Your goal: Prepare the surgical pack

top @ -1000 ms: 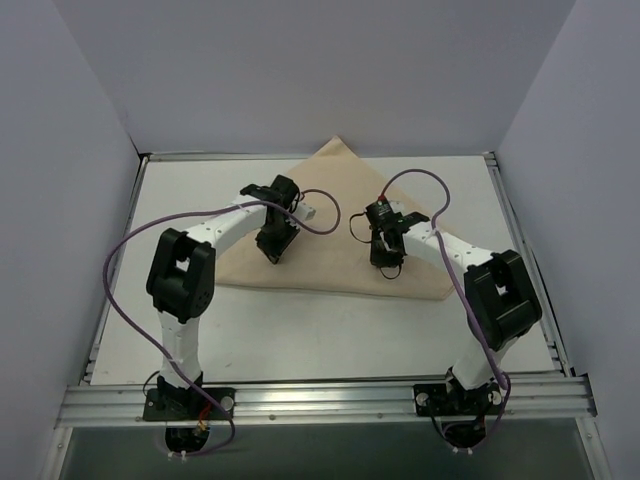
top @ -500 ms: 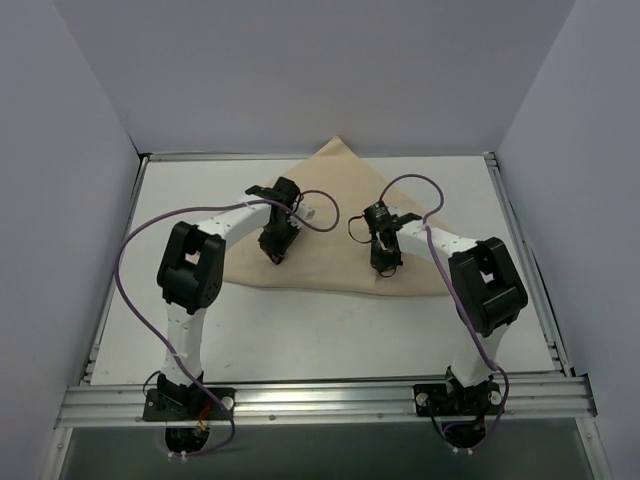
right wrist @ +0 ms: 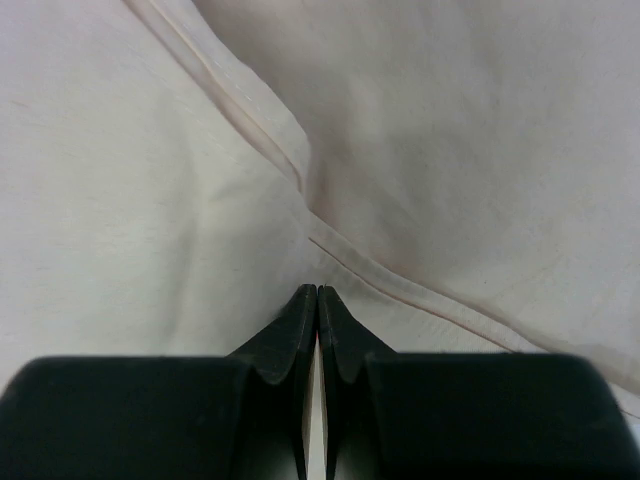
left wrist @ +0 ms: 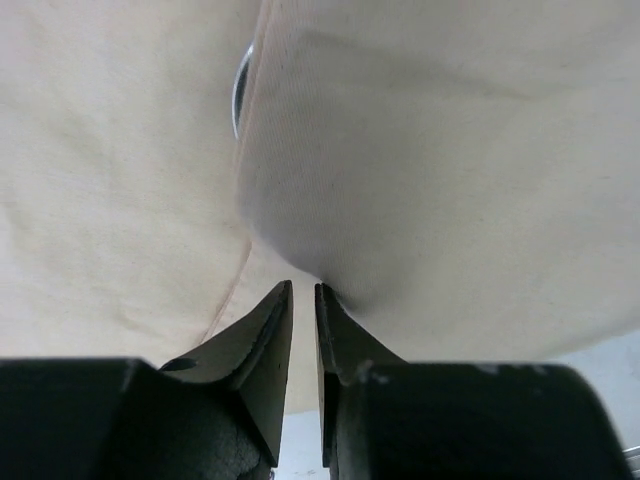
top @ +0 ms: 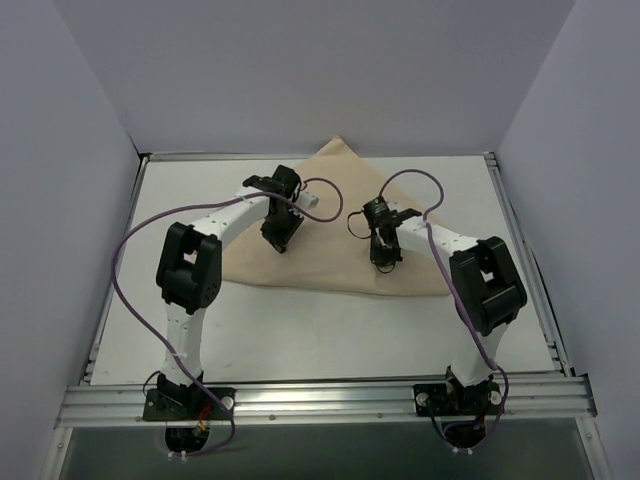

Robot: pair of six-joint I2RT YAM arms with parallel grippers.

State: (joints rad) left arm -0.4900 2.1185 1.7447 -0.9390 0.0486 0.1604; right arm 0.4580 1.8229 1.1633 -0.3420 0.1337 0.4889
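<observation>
Cloth [top: 335,255]: one, beige, folded, centre to upper frame on table [top: 300,330]. Grippers: two. Left gripper [left wrist: 303,290] clamped on raised cloth fold; one steel rim [left wrist: 240,90] peeks beneath. Right gripper [right wrist: 317,292] tips together at hem.

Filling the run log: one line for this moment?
step: folding cloth | left gripper: pinching beige cloth fold, steel tray rim showing at fold edge | right gripper: shut, tips at cloth hem
</observation>
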